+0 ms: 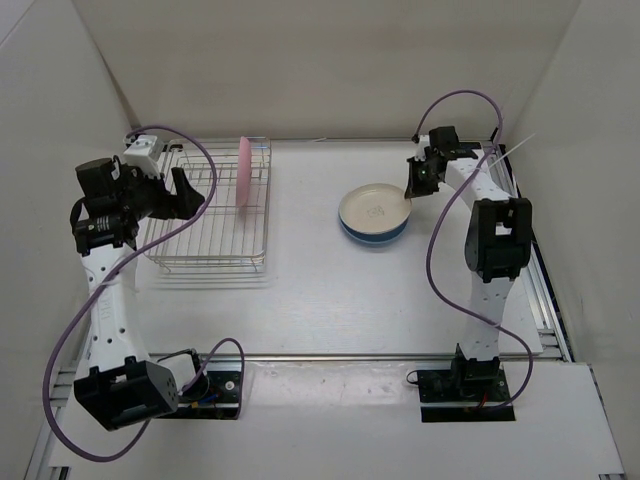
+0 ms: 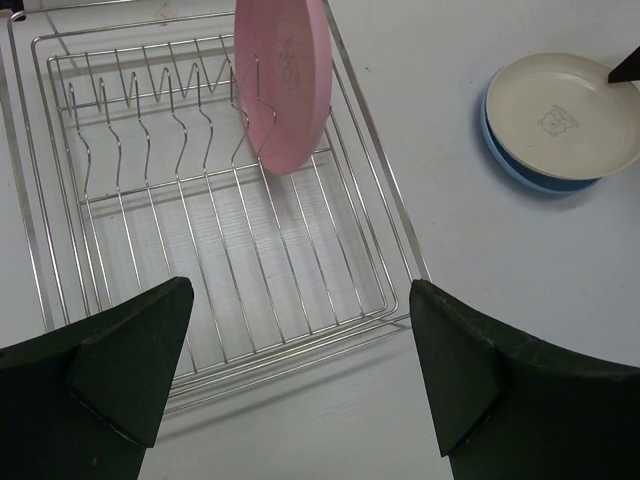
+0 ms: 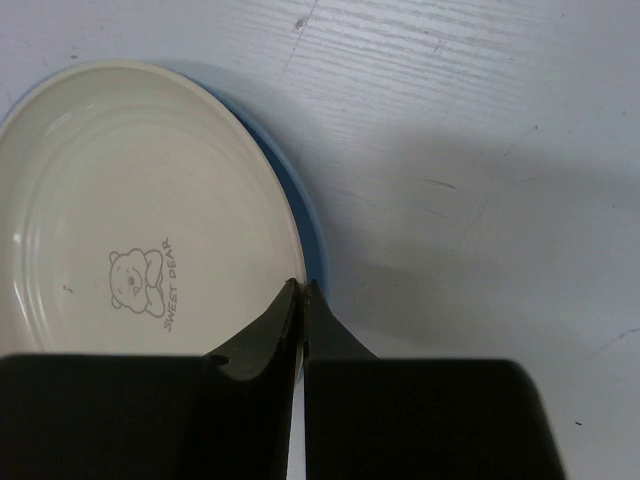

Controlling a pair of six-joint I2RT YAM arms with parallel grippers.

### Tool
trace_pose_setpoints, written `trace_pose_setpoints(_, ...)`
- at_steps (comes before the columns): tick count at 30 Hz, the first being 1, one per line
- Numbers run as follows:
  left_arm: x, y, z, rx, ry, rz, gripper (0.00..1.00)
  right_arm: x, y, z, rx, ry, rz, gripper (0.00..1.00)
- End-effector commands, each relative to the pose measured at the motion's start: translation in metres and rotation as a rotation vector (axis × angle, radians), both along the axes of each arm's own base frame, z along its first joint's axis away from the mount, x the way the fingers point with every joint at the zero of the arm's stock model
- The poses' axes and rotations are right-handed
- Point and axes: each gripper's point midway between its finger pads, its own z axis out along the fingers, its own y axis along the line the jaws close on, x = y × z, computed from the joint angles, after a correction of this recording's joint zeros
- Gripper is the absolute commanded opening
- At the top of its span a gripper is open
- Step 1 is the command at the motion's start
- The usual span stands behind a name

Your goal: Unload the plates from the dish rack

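One pink plate (image 2: 285, 80) upright in rack (image 2: 397, 215), beyond left jaws (wide apart).

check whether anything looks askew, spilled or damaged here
Nothing stands out. The pink plate stands on edge in the dish rack, the cream plate lies stacked on the blue plate outside the rack, and no chips or spills show.

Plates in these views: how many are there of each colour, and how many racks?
Silver wire dish rack: 1
Pink round plate, upright in the rack: 1
Light blue round plate, at the bottom of the stack: 1
Cream round plate, stacked on it: 1
Total: 4
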Motion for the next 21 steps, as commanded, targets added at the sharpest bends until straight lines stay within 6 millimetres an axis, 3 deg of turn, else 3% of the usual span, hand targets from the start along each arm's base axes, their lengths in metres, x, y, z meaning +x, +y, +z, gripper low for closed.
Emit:
trace_pose_setpoints(1, -0.010, -0.010, 0.025, -0.012, -0.076, -0.046, 1.00, 0.013, 0.003, 0.007, -0.008, -0.049, 0.008, 0.00)
trace_pose_setpoints(4, -0.014, -0.014, 0.035, -0.014, -0.097, -0.063, 1.00, 0.011, 0.003, 0.001, -0.010, -0.031, 0.008, 0.00)
trace_pose_setpoints(8, -0.014, -0.014, 0.035, -0.006, -0.100, -0.067, 1.00, 0.011, 0.004, 0.002, -0.002, -0.030, 0.013, 0.00)
trace_pose_setpoints(14, -0.017, -0.014, 0.025, 0.004, -0.082, -0.074, 1.00, 0.010, 0.007, 0.002, 0.008, -0.032, 0.031, 0.00)
trace_pose_setpoints(21, -0.019, -0.015, 0.019, -0.005, -0.072, -0.088, 1.00, 0.006, 0.015, 0.018, 0.047, -0.089, 0.077, 0.00)
